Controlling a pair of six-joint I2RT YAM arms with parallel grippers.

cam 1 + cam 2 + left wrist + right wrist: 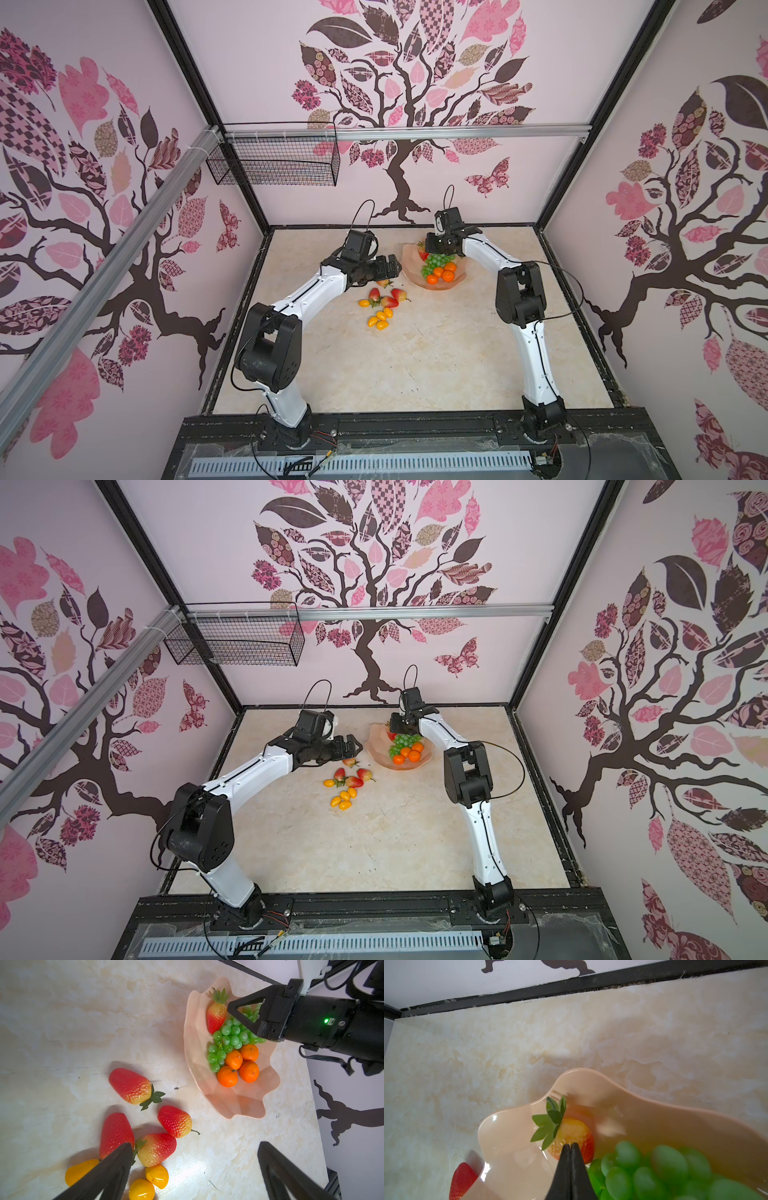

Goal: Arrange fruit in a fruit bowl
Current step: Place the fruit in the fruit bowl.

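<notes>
Right hand [571, 1146] is pinched fully closed with nothing in it, tips right at the strawberry [575, 1136] in the fruit bowl [228, 1105]. I'd guess it's nudging, not grabbing. Grape bunch [228, 1040] and tangerines [227, 1076] sit alongside. Left hand [195, 1147] gapes wide and empty over loose strawberries [129, 1085] on the desk [62, 1022], probably lining up a pick.

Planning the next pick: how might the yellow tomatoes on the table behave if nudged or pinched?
The yellow tomatoes look glossy, with bright highlights, so a pinch may slip. Oval and lying loose on the table, they would probably roll when nudged. Small, so probably light.
</notes>
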